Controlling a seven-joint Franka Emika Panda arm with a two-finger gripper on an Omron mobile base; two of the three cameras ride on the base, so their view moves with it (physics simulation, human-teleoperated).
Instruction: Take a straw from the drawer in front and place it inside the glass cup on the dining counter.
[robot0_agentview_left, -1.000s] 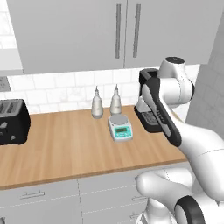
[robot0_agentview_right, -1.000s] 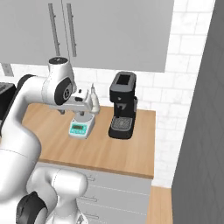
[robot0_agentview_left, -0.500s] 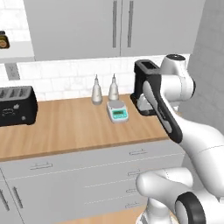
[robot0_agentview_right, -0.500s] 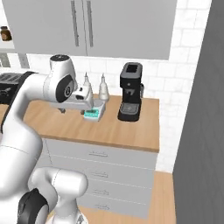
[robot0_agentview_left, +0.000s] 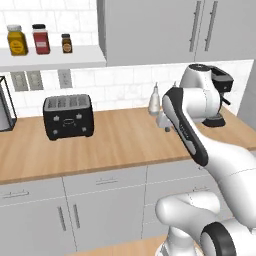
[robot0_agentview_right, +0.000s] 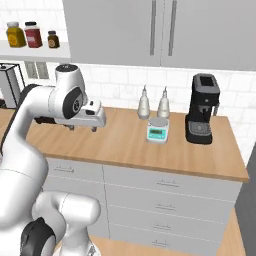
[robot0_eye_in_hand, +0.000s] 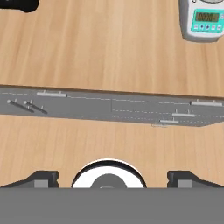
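My gripper (robot0_agentview_right: 82, 128) hangs open over the floor in front of the wooden wall worktop (robot0_agentview_right: 125, 145), fingers pointing down and nothing between them. In the hand view the open gripper (robot0_eye_in_hand: 112, 177) looks straight down past the worktop edge onto the grey cabinet fronts and the floor. Shallow grey drawers (robot0_agentview_right: 170, 184) with slim silver bar handles run under the worktop, all shut; another drawer (robot0_agentview_left: 106, 181) sits in the same top row. The straw is hidden. The glass cup and the dining counter are out of view.
On the worktop stand a black toaster (robot0_agentview_left: 67, 116), a small white scale (robot0_agentview_right: 157, 132), two pale bottles (robot0_agentview_right: 144, 105) and a black coffee machine (robot0_agentview_right: 201, 116). Spice jars (robot0_agentview_left: 41, 39) line a wall shelf. Grey wall cabinets (robot0_agentview_right: 160, 30) hang above.
The base has driven back and to the left, so the whole scene has shifted: more spice jars have come into view. The gripper has stayed open.
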